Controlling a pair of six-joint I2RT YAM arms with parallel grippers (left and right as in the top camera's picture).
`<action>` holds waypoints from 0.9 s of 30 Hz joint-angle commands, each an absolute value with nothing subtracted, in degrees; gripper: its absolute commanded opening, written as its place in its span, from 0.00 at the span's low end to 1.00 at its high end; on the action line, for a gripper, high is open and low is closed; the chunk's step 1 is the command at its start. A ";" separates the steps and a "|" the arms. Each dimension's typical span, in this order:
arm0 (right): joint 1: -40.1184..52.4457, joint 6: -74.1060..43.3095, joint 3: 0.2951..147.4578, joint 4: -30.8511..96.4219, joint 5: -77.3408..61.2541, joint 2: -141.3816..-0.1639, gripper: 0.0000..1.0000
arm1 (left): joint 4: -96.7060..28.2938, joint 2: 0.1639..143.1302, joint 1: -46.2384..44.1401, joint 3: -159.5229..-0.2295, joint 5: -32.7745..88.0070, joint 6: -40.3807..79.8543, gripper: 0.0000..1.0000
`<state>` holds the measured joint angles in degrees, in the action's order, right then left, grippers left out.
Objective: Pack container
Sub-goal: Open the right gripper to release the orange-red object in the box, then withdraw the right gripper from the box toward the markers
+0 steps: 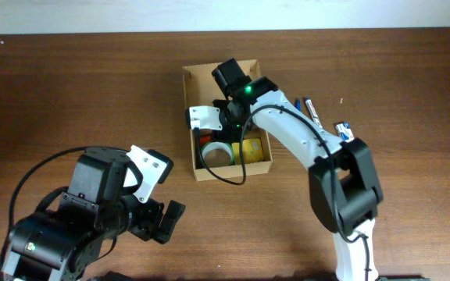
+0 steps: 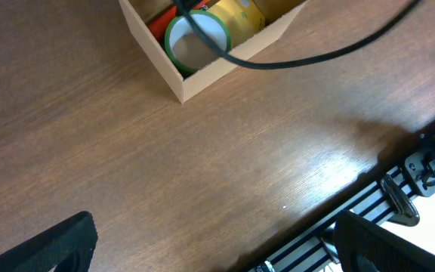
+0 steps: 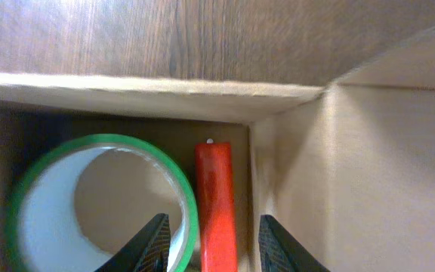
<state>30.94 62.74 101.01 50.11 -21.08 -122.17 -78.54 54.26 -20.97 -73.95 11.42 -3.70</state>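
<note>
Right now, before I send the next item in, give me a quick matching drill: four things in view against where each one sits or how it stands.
Things:
1. tape roll
2. red stick
3. loose pens
4. left gripper

Places or states:
A. on the table, outside the container
B. open over bare wood
C. inside the container, green-rimmed
D. inside the container along a wall, between the parted fingers of the right gripper

Pairs: 1-C, 2-D, 3-A, 4-B.
</note>
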 commanded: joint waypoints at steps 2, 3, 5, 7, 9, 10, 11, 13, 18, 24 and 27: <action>30.63 60.34 100.95 52.56 -21.85 -113.14 0.39 | -78.52 53.91 -20.84 -74.15 12.25 -4.84 1.00; 30.63 60.34 100.95 53.30 -21.85 -111.87 0.39 | -78.52 53.91 -20.84 -74.15 12.25 -4.84 1.00; 30.63 60.34 100.95 54.65 -21.82 -109.45 0.39 | -78.52 53.91 -20.82 -74.15 12.25 -4.84 1.00; 30.63 60.31 100.95 55.88 -21.82 -107.04 0.39 | -78.52 53.91 -20.84 -74.15 12.25 -4.82 1.00; 30.61 60.31 100.95 56.82 -21.82 -104.90 0.39 | -78.52 53.91 -20.84 -74.15 12.23 -4.84 1.00; 30.61 60.31 100.95 57.23 -21.78 -103.85 0.39 | -78.52 53.91 -20.82 -74.15 12.25 -4.84 1.00; 30.61 60.29 100.95 57.69 -21.61 -102.94 0.39 | -78.52 53.91 -20.84 -74.15 12.25 -4.84 1.00; 30.61 58.30 100.95 58.04 -20.10 -101.21 0.39 | -78.52 53.91 -20.82 -74.15 12.25 -4.82 1.00; 29.69 47.42 100.95 58.11 -13.67 -98.48 0.39 | -78.52 53.91 -20.84 -74.15 12.25 -4.84 1.00; 23.62 31.90 100.95 58.11 -12.84 -97.84 0.38 | -78.52 53.91 -20.84 -74.15 12.25 -4.84 1.00; 19.09 24.69 100.95 58.11 -12.86 -97.84 0.38 | -78.52 53.91 -20.82 -74.15 12.25 -4.84 1.00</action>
<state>22.81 35.92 101.01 58.06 -14.24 -99.35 -78.54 54.26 -20.97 -73.95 11.42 -3.70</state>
